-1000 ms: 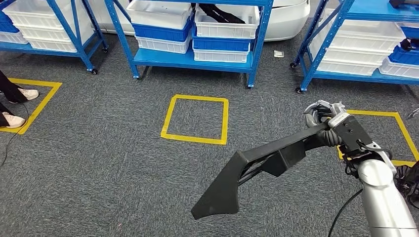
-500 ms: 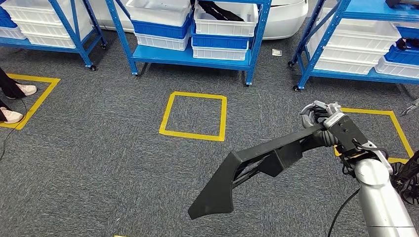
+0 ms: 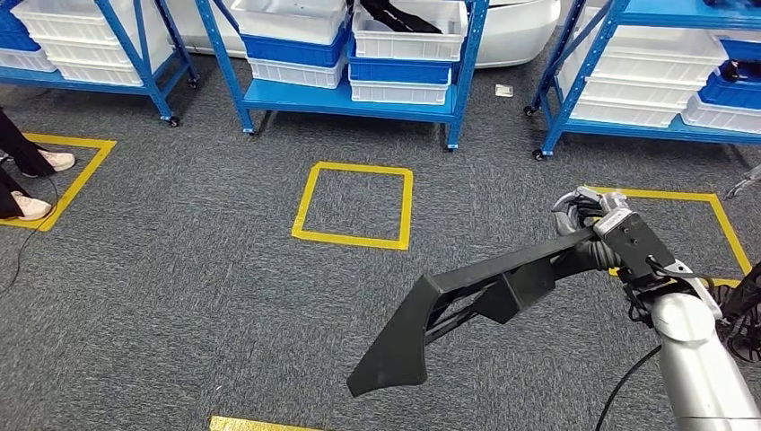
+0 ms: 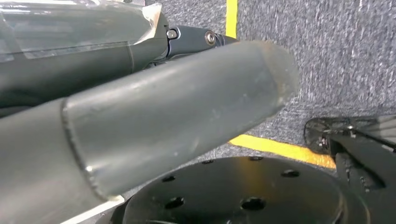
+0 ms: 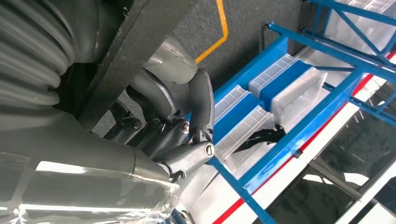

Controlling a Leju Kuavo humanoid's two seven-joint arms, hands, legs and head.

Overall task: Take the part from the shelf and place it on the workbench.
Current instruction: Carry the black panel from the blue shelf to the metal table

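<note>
Progress: the part [image 3: 467, 301] is already off the shelf [image 3: 350, 97] and in the robot's grasp — by my judgement the pick is done and the carry is under way.
Left to do: reaching the bench and setting the part down on it; no bench is visible, so the placing seems some way off.
Where the part is: held out in the air over the grey carpet, on the near right of the scene, its far-right end in the right hand [image 3: 588, 220] and its broad end pointing to the near left.
Right hand: fingers wrapped around the narrow end of the part — the right wrist view shows dark fingers [image 5: 201, 100] curled over its edge.
Left hand: the left wrist view shows a thick grey thumb [image 4: 177, 112] up close; whether the fingers are spread or closed I cannot tell.
Look of the part: a long matte-black bracket, slim like an arm at the held end, widening to a flared, flat foot at the free end, with an open slot and a boxy block along its middle.
Surroundings: a yellow taped square [image 3: 354, 206] on the floor ahead; blue shelves with white and blue bins stand along the far side.
</note>
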